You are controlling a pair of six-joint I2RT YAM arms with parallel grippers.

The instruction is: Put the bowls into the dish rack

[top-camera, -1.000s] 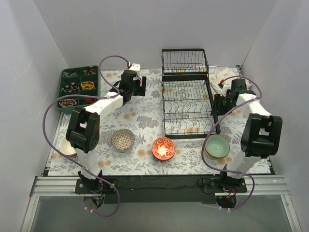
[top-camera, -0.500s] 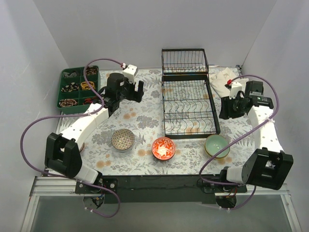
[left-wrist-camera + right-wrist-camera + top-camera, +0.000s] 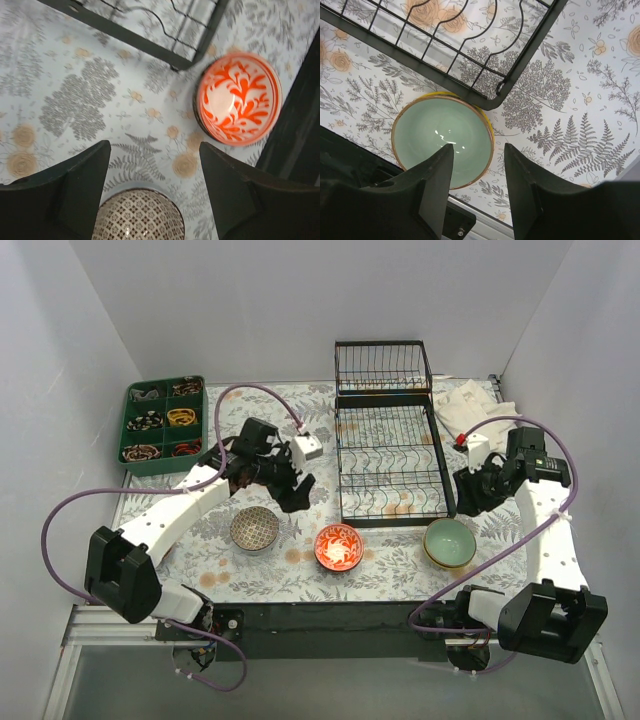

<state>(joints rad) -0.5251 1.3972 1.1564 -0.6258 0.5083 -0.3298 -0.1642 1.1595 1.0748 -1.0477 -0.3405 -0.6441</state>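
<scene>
The left claw is spread wide, the right only partly open, and both hold nothing, so what matters is which bowl lies under which. My right gripper (image 3: pixel 470 495) hangs over the near right corner of the dish rack (image 3: pixel 395 523), and in its wrist view the pale green bowl (image 3: pixel 442 141) sits just nearside of that corner, partly under one finger and reaching into the gap between the two. My left gripper (image 3: pixel 292 490) hovers over the floral cloth (image 3: pixel 300 445) left of the rack, with the brown lattice bowl (image 3: pixel 138 222) at the near edge of its open span and the red-orange bowl (image 3: pixel 239 100) off toward the rack's near left corner. I judge each arm nearest its own bowl, with the red-orange one better suited to the left. The bowls are round, so no axis matters, only a rim pinch. The cloth is flat but may slide. The green bowl crowds the rack frame, leaving little finger room on that side. The rack's prong rows are empty.
</scene>
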